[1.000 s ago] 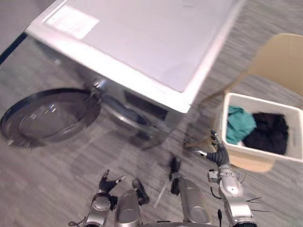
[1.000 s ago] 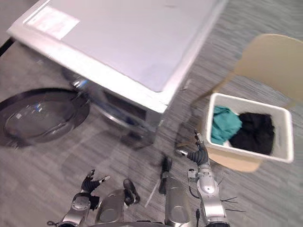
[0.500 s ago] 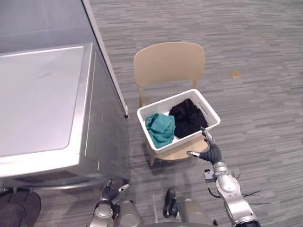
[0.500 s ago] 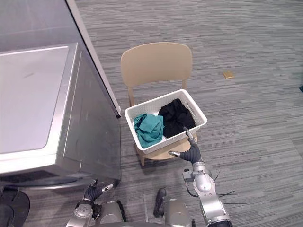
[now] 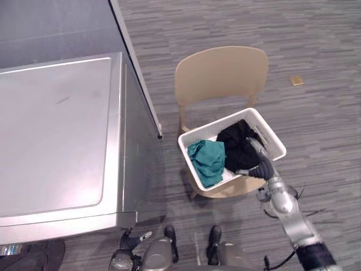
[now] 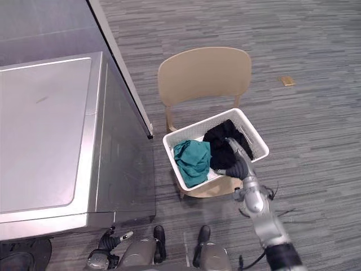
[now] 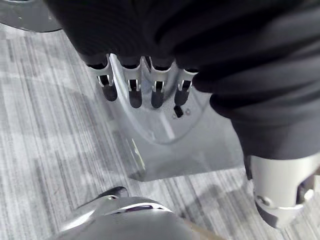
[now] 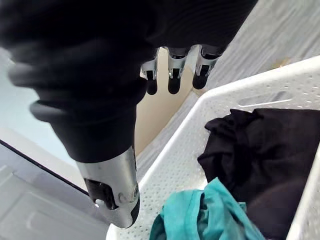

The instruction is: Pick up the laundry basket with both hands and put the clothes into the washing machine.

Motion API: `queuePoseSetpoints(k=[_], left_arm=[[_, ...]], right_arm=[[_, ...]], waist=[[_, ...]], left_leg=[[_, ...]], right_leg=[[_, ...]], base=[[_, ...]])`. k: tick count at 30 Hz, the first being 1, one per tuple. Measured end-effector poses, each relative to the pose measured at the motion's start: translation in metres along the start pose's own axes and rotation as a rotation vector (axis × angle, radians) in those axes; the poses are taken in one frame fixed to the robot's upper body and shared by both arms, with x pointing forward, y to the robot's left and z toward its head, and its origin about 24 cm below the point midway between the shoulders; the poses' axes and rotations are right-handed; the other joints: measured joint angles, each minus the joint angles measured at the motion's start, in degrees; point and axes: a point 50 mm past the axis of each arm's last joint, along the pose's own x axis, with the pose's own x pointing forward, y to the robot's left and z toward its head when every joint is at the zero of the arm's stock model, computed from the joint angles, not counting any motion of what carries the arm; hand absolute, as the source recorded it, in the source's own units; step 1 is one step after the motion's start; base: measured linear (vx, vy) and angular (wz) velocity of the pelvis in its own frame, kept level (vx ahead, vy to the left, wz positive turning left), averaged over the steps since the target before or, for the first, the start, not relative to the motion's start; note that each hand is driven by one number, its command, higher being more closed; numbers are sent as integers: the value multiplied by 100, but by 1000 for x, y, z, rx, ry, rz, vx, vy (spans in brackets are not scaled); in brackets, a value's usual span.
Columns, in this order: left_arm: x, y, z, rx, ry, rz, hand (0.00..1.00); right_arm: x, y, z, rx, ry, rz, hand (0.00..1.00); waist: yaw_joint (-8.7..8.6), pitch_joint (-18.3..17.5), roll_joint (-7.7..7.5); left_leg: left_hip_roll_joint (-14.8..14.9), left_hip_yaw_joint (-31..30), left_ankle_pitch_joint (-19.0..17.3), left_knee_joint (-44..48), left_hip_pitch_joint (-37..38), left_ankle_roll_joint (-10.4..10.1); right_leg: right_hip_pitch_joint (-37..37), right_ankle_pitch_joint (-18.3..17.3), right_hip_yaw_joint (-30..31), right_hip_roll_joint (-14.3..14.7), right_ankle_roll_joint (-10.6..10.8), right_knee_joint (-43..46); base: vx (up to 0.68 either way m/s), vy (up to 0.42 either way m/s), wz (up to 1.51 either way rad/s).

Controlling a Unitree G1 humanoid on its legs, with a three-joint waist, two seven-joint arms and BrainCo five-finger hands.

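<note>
My right hand [image 5: 263,167] is at the near rim of the basket [image 5: 217,125], and the room above it is open. The back of the chair [image 5: 220,73] closes the far side. The washer [image 5: 56,135] stands near on the left, leaving a narrow gap. The floor [image 5: 321,130] on the right is free.

**Right arm reaching forward, left hand held low, both hands empty**

The right arm [image 5: 291,213] comes in from the lower right and stretches forward and up-left, nearly straight. The right hand [image 5: 260,167] is at its end, palm turned inward. In the right wrist view its fingers [image 8: 173,80] run straight in a row and its thumb [image 8: 113,194] stands well apart, clasping nothing. The left hand [image 5: 128,243] hangs low at the robot's left side. Its fingers [image 7: 131,92] are relaxed and its thumb [image 7: 279,196] is spread away from them, with nothing in its grasp.
</note>
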Motion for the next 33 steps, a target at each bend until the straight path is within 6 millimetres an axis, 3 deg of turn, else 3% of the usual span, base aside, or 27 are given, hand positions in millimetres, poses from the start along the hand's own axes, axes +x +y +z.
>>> queuePoseSetpoints(k=[3,4,6,13,17,18,22,28,33], left_arm=[[2,1,8,-27,-26,9,0],[3,3,12,-47,-38,22,0],[5,4,18,-67,-54,37,0],[7,7,35,-157,-115,72,0],[13,8,59,-188,-174,84,0],[14,8,65,-201,-188,83,0],[15,5,80,-222,-224,76,0],[13,-10,97,-294,-252,40,0],[13,-9,99,-305,-258,42,0]], right_arm=[[24,-16,7,-107,-28,-16,0],[41,-26,11,-157,-27,-34,0],[52,-34,13,-196,-16,-48,0],[83,-57,18,-303,31,-58,0],[92,-74,11,-311,126,-109,0],[95,-78,11,-318,141,-122,100],[99,-81,12,-312,180,-146,100],[107,-85,26,-132,180,-215,100],[105,-82,25,-13,189,-230,100]], waist=[[143,327,49],[222,567,60],[294,754,65],[625,952,262],[816,1043,405],[867,1055,416],[933,1060,421],[911,1076,397],[854,1116,332]], left_leg=[[-8,-51,78,1,-261,39],[-33,-93,116,18,-454,61],[-82,-148,193,29,-576,99],[-288,-494,404,161,-1391,227],[-429,-727,626,63,-1801,295],[-459,-772,701,-3,-1880,310],[-519,-867,908,-273,-1944,295],[-466,-852,1087,-585,-1875,226],[-422,-816,1135,-715,-1654,174]], right_leg=[[-235,142,-27,-3,-25,-5],[-385,184,-86,-26,-37,-2],[-480,214,-132,-69,-39,-1],[-1038,355,-380,-201,-29,-2],[-1341,362,-541,-278,-21,-3],[-1422,374,-565,-293,-8,-4],[-1566,380,-578,-323,-6,-4],[-1670,378,-513,-309,-8,16],[-1570,378,-429,-276,-10,49]], base=[[-112,43,14],[-117,31,13],[-105,33,22],[-91,53,26],[-83,43,36],[-72,26,27],[-51,5,16],[-18,-24,-2],[12,-30,-7]])
